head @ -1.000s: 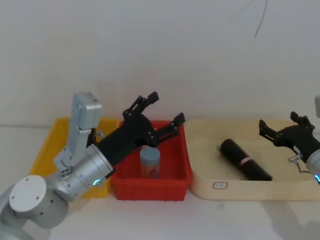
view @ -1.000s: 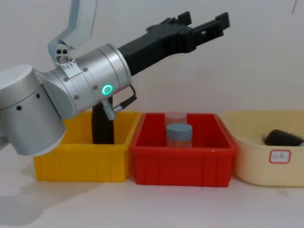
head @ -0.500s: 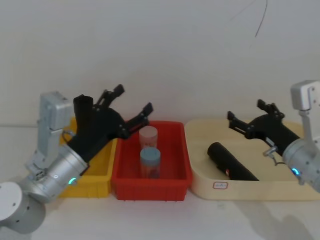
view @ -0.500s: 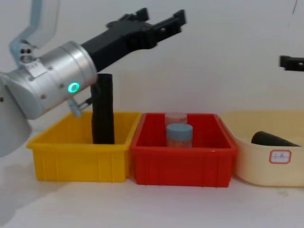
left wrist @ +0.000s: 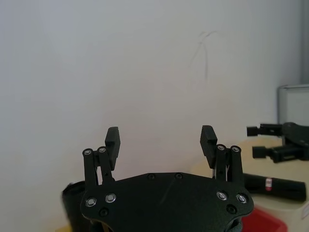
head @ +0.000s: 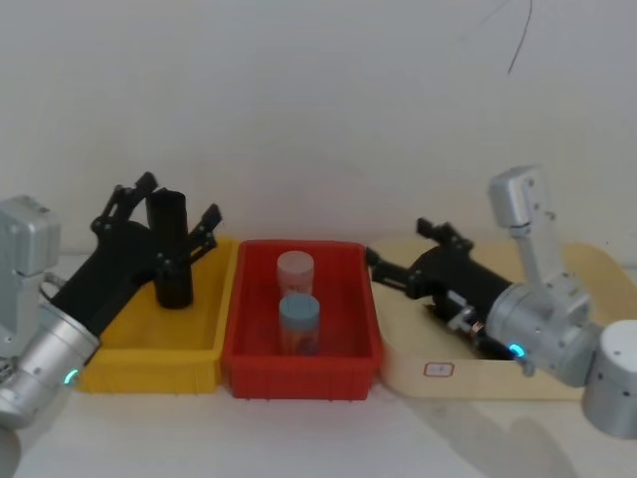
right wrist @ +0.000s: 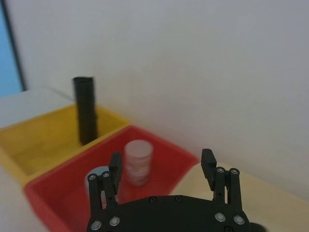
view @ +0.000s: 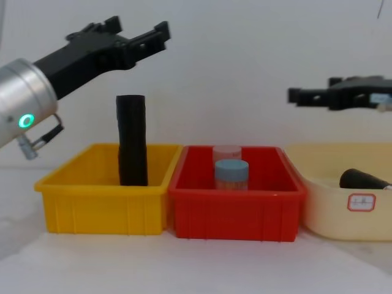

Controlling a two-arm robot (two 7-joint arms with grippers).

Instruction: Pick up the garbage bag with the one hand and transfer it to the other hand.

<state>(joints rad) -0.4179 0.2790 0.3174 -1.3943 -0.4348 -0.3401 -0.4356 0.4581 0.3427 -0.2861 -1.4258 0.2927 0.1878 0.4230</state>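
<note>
Swung left, the left end effector hovers open above the bag; it is moving on left, leaving the bag to the right one. The right end effector, also open, is moving left toward the bag.

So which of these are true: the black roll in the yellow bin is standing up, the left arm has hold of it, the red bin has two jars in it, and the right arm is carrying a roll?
1. The garbage bag stands upright in the yellow bin. True.
2. The left gripper is clamped on it. False: its fingers are open and hover above the roll's top without touching it.
3. The red bin holds two jars. True: a blue-lidded jar and a pink-lidded jar.
4. The right gripper carries a roll. False: its fingers are open and empty in the air; the second roll lies in the cream tray.
</note>
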